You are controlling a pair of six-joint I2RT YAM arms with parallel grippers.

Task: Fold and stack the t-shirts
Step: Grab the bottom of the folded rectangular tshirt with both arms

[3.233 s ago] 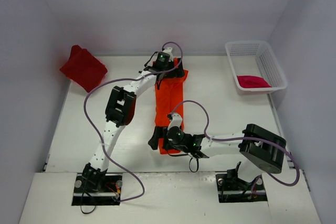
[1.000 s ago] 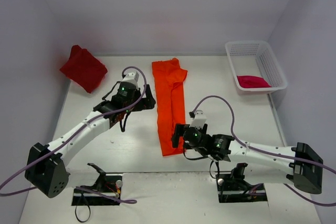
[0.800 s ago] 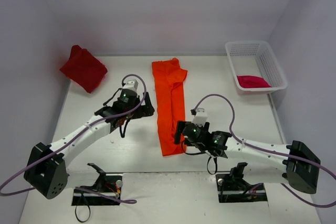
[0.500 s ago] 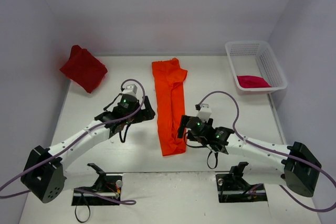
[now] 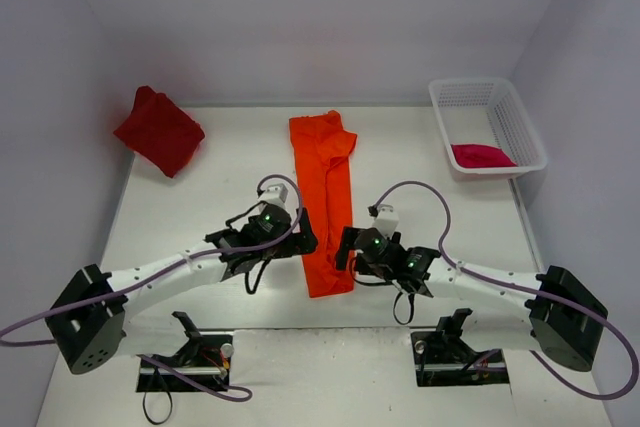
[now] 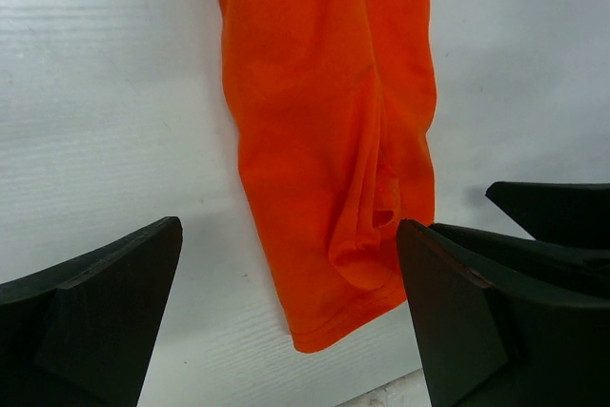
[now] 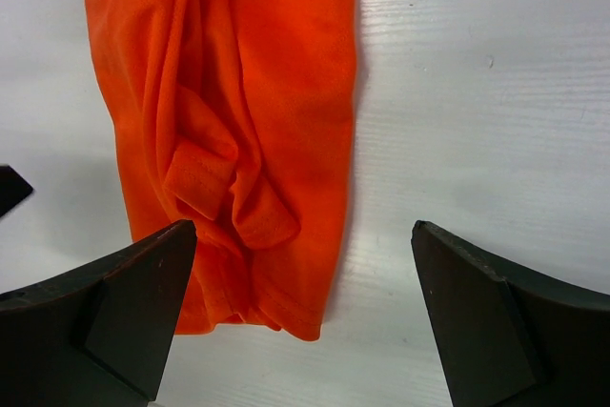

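**Q:** Left end effector: state and position?

**A:** My left gripper (image 6: 286,235) is spread wide and grips nothing. Below the gap lies the near hem of the orange t-shirt (image 6: 324,92), with a loose fold bunched toward my right-hand finger (image 6: 496,312).

**Q:** Right end effector?

**A:** My right gripper (image 7: 303,231) is likewise spread and grips nothing. The same hem lies below it, nearer its left finger (image 7: 95,321), with a rolled crease in the cloth. My two grippers face each other across the shirt. I cannot tell whether either touches it.

**Q:** Farther out?

**A:** The orange t-shirt runs away from both grippers as a long narrow strip on the white table (image 5: 430,197). The dark red t-shirt (image 5: 158,130) lies well apart, ahead and left of my left gripper. The crimson-pink t-shirt (image 5: 482,155) lies in the white mesh basket (image 5: 442,122), ahead and right of my right gripper.
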